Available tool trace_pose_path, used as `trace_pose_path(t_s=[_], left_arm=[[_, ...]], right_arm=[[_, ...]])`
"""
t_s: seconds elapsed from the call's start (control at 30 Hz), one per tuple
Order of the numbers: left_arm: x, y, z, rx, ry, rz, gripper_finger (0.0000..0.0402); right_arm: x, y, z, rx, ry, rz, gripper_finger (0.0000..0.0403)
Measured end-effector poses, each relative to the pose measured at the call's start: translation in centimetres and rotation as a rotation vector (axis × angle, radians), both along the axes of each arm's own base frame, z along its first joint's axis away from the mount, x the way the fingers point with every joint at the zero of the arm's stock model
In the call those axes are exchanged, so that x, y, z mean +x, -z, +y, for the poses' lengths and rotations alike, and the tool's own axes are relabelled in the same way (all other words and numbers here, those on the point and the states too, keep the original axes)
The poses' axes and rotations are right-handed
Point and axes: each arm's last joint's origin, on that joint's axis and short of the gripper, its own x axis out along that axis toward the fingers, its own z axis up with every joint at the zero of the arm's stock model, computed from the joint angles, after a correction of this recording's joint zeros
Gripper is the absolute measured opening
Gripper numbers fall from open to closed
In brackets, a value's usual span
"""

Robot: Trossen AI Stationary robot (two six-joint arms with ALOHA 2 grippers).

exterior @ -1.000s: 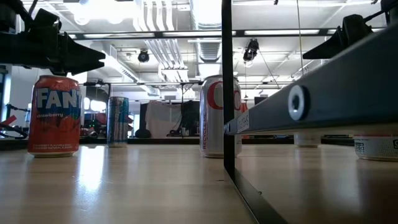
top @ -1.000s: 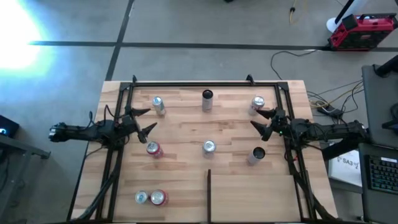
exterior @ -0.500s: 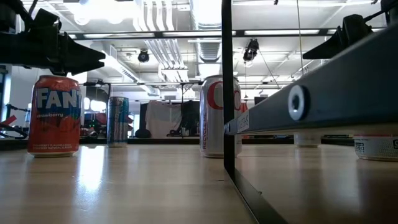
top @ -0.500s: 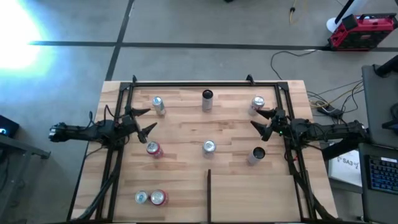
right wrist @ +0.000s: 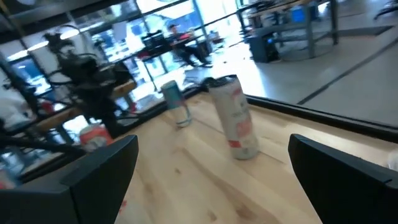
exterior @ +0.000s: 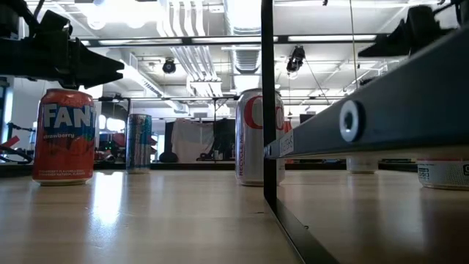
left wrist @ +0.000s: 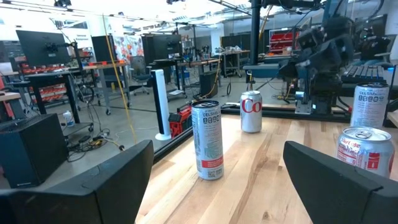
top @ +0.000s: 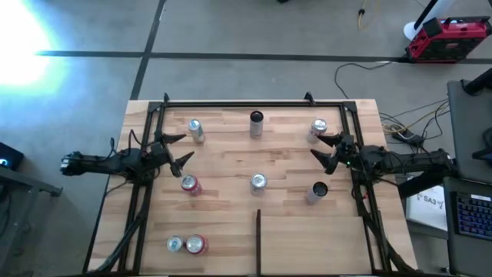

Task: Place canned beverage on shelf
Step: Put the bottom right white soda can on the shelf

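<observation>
The shelf is a light wooden board in a black tube frame, with a thin dark divider strip at its near edge. Several cans stand upright on it. A slim can, a dark-topped can and a silver can stand along the far side. A red can, a silver can and a dark-topped can stand mid-board, and two cans stand near left. My left gripper hovers open at the left. My right gripper hovers open at the right. Neither holds anything.
In the low view the divider rises as a black post, with the red Fanta can to its left and a silver can beside it. A silver can stands between the two grippers. A keyboard and cables lie off the table's right.
My right gripper has risen a little, as the low view shows. The cans have stayed where they were.
</observation>
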Motion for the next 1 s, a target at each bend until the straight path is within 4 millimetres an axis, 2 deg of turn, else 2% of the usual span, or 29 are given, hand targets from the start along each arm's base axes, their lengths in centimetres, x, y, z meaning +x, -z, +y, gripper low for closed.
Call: trace_pose_path(t_s=[0.1,0.23,0.3,0.37,0.5,0.6,0.77,1.0], left_arm=[[0.0,0.0,0.0,0.000,0.000,0.000,0.0343],[0.0,0.0,0.0,0.000,0.000,0.000,0.0343],[0.0,0.0,0.0,0.000,0.000,0.000,0.0343],[0.0,0.0,0.0,0.000,0.000,0.000,0.0343],[0.0,0.0,0.0,0.000,0.000,0.001,0.0343],[0.0,0.0,0.0,0.000,0.000,0.000,0.0343],[0.0,0.0,0.0,0.000,0.000,0.000,0.0343],[0.0,0.0,0.0,0.000,0.000,0.000,0.0343]], right_arm=[[-0.8,-2.8,0.0,-0.040,-0.032,0.065,0.0400],[-2.0,-7.6,0.0,-0.107,-0.036,0.143,0.0400],[-2.4,-9.7,-0.2,-0.096,0.006,0.207,0.0400],[-2.6,-10.8,-0.4,-0.023,0.109,0.300,0.0400],[-3.0,-12.0,-0.8,0.153,0.337,0.488,0.0400],[-2.5,-12.4,-0.8,0.332,0.466,0.568,0.0400],[1.3,-11.8,-1.1,0.525,0.582,0.777,0.0400],[4.5,-12.5,-2.8,0.708,0.707,0.776,0.0400]])
